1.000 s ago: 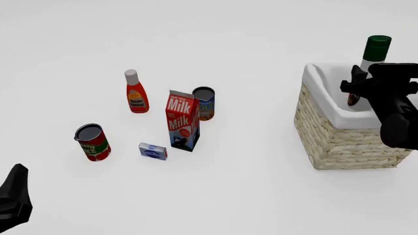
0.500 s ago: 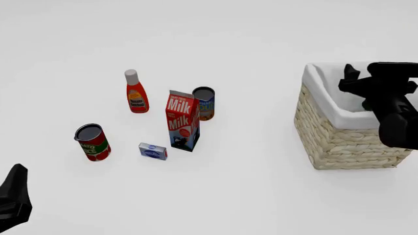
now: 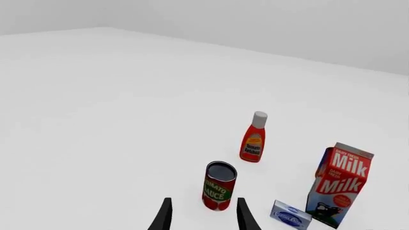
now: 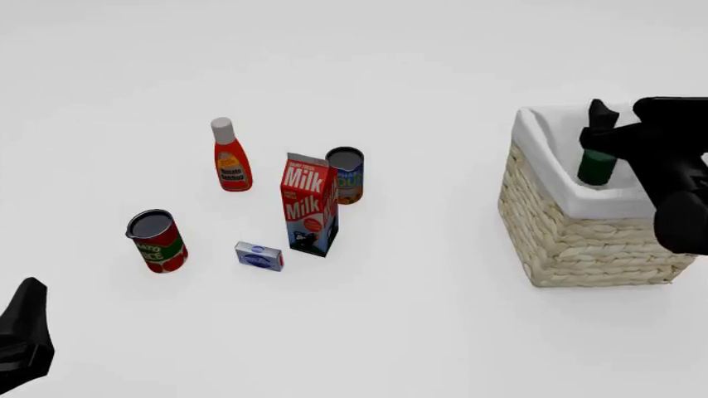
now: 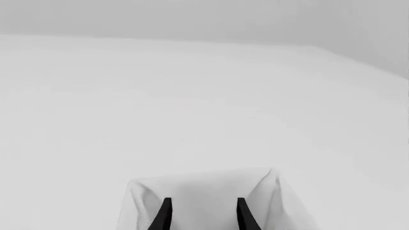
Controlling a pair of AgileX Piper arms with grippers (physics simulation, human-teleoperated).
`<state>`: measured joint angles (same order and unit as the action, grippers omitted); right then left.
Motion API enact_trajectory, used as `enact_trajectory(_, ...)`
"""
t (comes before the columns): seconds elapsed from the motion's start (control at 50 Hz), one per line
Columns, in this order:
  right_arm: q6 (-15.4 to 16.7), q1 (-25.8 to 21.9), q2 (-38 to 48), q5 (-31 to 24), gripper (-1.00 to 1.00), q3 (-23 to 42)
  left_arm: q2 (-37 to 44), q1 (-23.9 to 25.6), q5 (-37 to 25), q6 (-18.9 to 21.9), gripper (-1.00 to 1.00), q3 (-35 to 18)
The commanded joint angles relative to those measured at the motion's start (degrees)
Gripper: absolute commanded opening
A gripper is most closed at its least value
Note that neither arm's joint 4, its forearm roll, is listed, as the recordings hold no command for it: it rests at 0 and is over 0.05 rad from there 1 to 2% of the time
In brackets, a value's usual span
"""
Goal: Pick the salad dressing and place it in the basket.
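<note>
Salad dressing [image 4: 598, 165] sits inside the basket [image 4: 559, 224] at right, only its dark green cap showing above the white lining; looks upright, cap up. Right gripper [image 5: 200, 214] hovers over the basket, fingers apart, holding nothing. Left gripper [image 3: 200, 214] at near left, fingers apart, empty. Mid-table: milk carton [image 4: 308, 204], red bottle [image 4: 230, 157], two cans, small blue box [image 4: 259, 256].

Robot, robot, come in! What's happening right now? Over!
Both end effectors open, holding nothing. Right end effector above the basket. Dressing bottle inside the basket, green cap showing. Nothing in the way.
</note>
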<state>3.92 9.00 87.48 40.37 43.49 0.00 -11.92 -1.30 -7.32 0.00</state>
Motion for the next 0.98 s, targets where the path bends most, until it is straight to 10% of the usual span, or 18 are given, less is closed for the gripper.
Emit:
enact_trajectory(0.02,0.3,-0.8,-8.6,-3.1,1.0,-3.2,0.0,0.3,-0.2,0.0,1.0,0.0)
enact_trajectory(0.98,-0.4,-0.4,-38.4,-12.2,1.0,-22.1,0.0,0.9,0.7,0.0,1.0,0.0)
